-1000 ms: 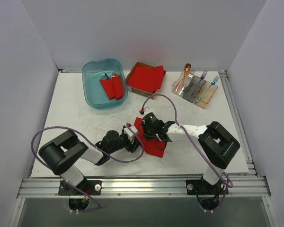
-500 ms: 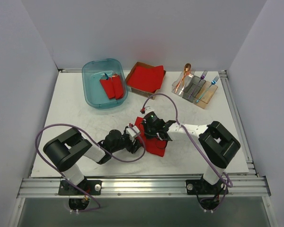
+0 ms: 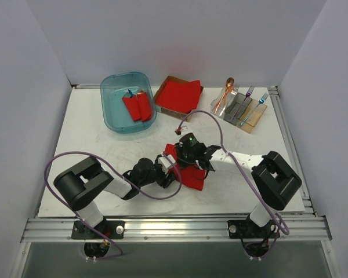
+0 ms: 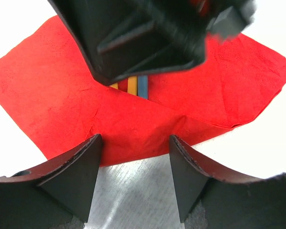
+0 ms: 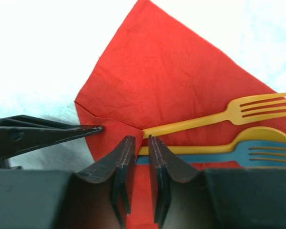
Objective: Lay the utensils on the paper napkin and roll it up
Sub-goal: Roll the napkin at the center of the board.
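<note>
The red paper napkin lies on the table's middle front, with its near edge folded over the utensil handles. On it lie a yellow fork, a blue fork and a yellow spoon under the blue fork. My right gripper sits low on the fold, jaws a narrow gap apart with the flap's edge between them, not pinched. My left gripper is open at the napkin's edge, empty. One of its fingertips shows in the right wrist view. The handle ends are hidden under the fold.
A blue bin with two red rolled bundles stands back left. A cardboard tray with a thick red stack stands at back centre. A clear organizer with more cutlery stands back right. Purple cables loop over both arms.
My left gripper has stayed at the napkin's edge. My right arm's elbow has swung right, and its gripper has stayed on the fold.
</note>
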Motion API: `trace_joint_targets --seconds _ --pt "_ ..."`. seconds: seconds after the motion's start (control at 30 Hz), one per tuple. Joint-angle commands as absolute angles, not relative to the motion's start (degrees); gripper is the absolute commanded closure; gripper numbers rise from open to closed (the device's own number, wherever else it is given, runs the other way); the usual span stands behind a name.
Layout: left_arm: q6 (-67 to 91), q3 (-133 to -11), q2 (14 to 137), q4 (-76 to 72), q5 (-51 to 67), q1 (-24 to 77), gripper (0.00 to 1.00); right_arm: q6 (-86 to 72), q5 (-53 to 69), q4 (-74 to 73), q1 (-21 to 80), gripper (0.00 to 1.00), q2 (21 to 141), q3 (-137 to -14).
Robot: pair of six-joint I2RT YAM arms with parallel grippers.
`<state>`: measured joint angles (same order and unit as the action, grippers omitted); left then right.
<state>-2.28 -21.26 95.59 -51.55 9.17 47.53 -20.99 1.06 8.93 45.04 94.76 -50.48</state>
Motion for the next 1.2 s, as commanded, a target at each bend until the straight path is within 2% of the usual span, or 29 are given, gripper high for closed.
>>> trace_joint_targets --seconds 0.0,0.13,0.23,0.53,0.87,1.07,1.17 --pt "-2.81 -22.85 95.27 -49.22 8.44 47.81 0.33 -21.36 0.26 6.77 44.21 0.80 90.18 -52.56" --pt "-2.20 -23.38 95.89 -48.60 7.83 47.90 0.33 -23.20 -2.46 3.70 43.59 0.73 86.58 -51.68" --pt "-1.59 -23.55 96.15 -48.34 6.86 47.99 0.33 -27.14 -5.43 0.45 42.98 0.63 82.19 -49.41" --pt "2.28 -24.78 95.36 -45.98 0.72 51.50 0.33 -43.23 -7.03 -10.10 37.71 0.52 71.81 -41.58" --pt "4.66 -28.83 96.33 -41.66 -8.17 57.48 0.33 -59.40 -7.64 -13.79 37.18 0.51 69.26 -35.07" --pt "5.98 -29.71 97.73 -41.49 -9.49 58.53 0.33 -66.53 -12.04 -21.96 38.67 0.56 70.48 -36.39" --pt "6.42 -29.97 98.44 -41.22 -10.37 58.97 0.33 -67.58 -10.82 -20.67 39.81 0.57 70.84 -34.82"
